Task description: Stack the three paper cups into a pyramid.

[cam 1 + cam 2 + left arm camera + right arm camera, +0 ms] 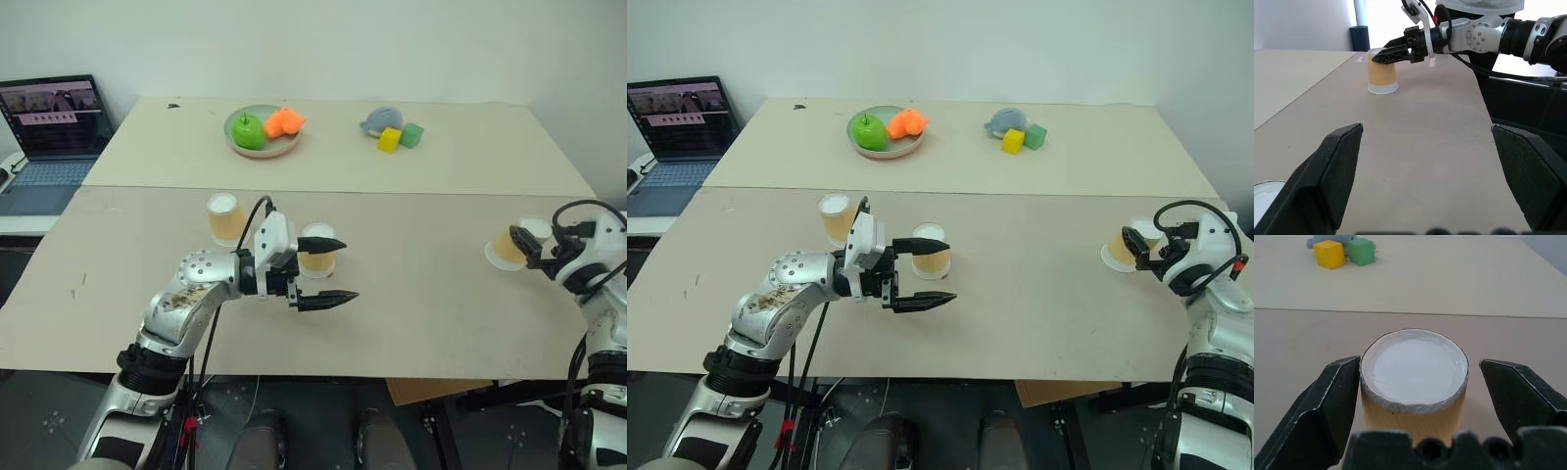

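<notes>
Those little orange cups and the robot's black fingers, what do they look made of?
The cups look like matte paper: tan-orange walls with a fine woven-looking texture, a white base and a rough edge around it. The right gripper has fingers that seem hard black plastic, dull, with sharp moulded edges; rubber pads can't be ruled out.

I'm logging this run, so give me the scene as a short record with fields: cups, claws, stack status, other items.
cups: three tan-orange paper cups, all upside down on the table, apart
cup 1: far left
cup 2: beside left claw
cup 3: right side, between right claw's fingers
left claw: open, holding nothing
right claw: open around cup 3, gap visible on one side
pyramid: not started
other items: plate with green apple, yellow block, green block, laptop
</notes>
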### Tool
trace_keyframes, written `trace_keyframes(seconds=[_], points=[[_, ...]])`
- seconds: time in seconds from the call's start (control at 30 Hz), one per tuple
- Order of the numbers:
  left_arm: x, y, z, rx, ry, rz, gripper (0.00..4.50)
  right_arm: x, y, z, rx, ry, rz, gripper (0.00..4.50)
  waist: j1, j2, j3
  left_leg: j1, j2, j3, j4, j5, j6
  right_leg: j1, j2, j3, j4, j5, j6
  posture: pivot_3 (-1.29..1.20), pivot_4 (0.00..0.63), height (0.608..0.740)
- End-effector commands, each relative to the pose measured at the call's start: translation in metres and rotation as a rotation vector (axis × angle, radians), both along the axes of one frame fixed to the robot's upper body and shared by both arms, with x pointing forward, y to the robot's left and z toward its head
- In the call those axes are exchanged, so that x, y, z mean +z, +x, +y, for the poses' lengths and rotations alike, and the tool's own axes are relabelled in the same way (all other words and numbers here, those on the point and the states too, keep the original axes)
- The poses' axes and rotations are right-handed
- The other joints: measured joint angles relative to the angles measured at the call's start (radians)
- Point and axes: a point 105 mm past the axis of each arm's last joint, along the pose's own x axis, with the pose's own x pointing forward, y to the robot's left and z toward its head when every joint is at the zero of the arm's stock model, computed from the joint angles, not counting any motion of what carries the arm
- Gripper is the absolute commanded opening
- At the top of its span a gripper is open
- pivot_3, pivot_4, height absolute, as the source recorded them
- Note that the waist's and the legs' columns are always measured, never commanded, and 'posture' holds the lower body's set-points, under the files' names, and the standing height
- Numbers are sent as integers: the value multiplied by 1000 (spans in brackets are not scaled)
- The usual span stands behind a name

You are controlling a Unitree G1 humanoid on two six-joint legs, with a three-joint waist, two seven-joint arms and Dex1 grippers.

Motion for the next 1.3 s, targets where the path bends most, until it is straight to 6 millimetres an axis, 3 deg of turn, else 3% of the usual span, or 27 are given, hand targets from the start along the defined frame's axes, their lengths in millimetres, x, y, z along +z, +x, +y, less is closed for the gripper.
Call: trace_keyframes(seconds=[0.03,0.23,0.33,0.47,0.5,0.6,0.7,0.87,1.07,1.3], points=[[14,-1,3,19,-32,-66,4483,22,1,-5,3,-33,-73,4229,-1,0,0,0,0,0,0,0,0,0,0,0,0,0,0,0,150,678],[19,2,9,76,-59,-75,4483,28,6,-5,8,-28,-83,2650,-2,0,0,0,0,0,0,0,0,0,0,0,0,0,0,0,150,678],[22,0,16,107,-75,-69,4483,35,9,-2,23,-37,-100,2650,-2,0,0,0,0,0,0,0,0,0,0,0,0,0,0,0,150,678],[27,-7,37,163,-92,-50,4483,63,17,24,142,-30,-169,2650,-7,0,0,0,1,0,0,0,0,-1,0,0,0,0,0,0,150,678],[29,-8,42,184,-101,-44,4483,70,18,32,182,-23,-186,2650,-8,0,0,0,1,0,0,0,0,-1,0,0,1,0,0,0,150,678],[38,-3,71,326,-150,-34,4483,95,14,107,560,1,-194,2650,-10,0,0,0,1,0,0,0,0,-1,0,1,1,0,0,0,150,678],[37,0,82,400,-160,-29,4483,88,3,155,800,-42,-110,2650,-9,0,0,1,2,-1,-1,0,0,-1,1,0,1,0,0,0,150,678],[32,3,85,479,-190,-51,4483,67,-11,204,1040,-174,-17,2650,13,0,0,0,0,-2,0,0,0,1,-1,-2,-1,0,0,0,150,678],[25,11,90,577,-235,-64,4483,49,-3,210,1068,-284,2,2650,21,0,0,-1,-1,-2,0,0,0,1,-1,-2,-1,0,0,0,150,678],[24,10,88,586,-248,-59,4483,41,1,217,1073,-281,-33,2650,16,0,0,-1,-1,-2,0,0,0,0,-1,-2,0,0,0,0,150,678]])
